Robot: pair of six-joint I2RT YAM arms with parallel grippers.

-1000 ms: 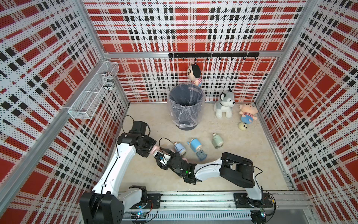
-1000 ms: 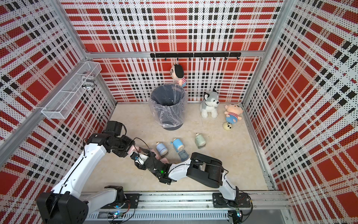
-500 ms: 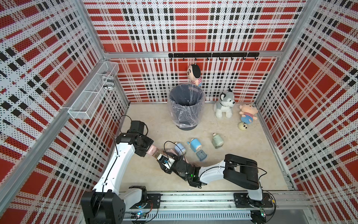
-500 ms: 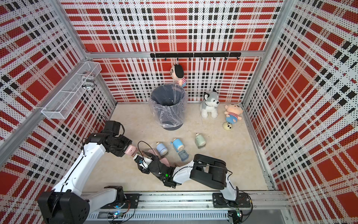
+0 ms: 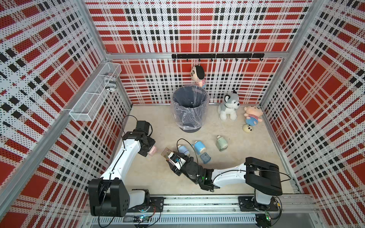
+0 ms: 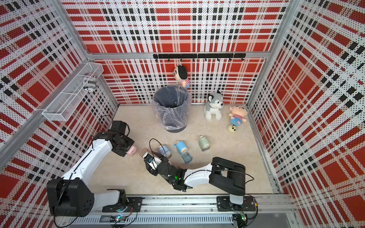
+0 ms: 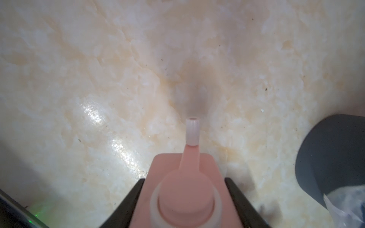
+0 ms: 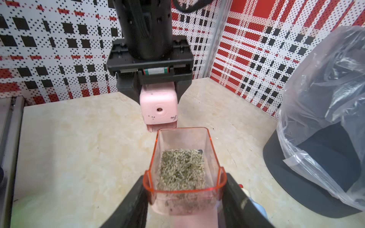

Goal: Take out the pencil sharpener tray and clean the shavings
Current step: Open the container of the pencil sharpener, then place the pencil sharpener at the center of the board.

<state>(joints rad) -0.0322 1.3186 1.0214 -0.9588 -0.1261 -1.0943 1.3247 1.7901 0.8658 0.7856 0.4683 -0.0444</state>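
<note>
Sharpener clamped in left gripper, shavings-filled tray in right gripper; can reads "SUBSCRI"

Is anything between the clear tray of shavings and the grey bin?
Nothing visible blocks it. The right gripper holds the clear orange-rimmed tray of shavings, and bare floor lies between it and the grey plastic-lined bin. A pale blue sharpener lies just beside that path.
</note>
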